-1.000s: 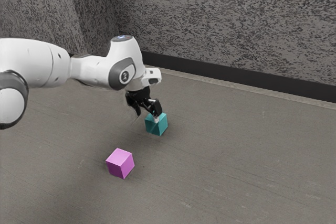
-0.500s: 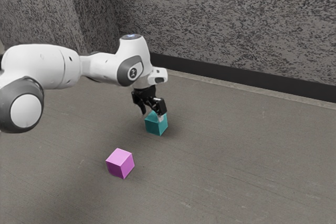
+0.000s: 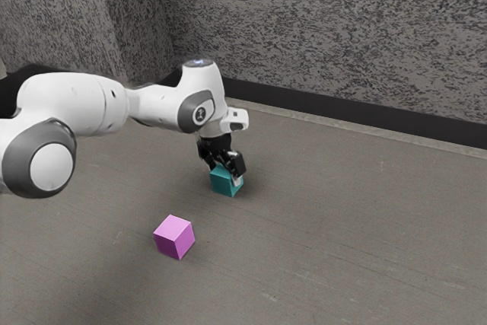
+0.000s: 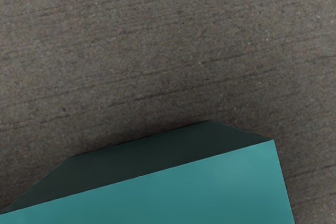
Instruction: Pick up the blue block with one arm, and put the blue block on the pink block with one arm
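Sideways on, fingers [image 3: 236, 165] spread open astride the blue block [image 3: 224, 185] on the worktop [image 3: 342, 226], pink block [image 3: 173, 236] well apart from it, hand's camera catching the blue block's top and one shaded side.

Gripper [image 3: 228, 170] directly above first block [image 3: 222, 185]; block on table [image 3: 350, 226]. Second block [image 3: 173, 236] well apart from gripper, nearer camera, toward exterior view's left.
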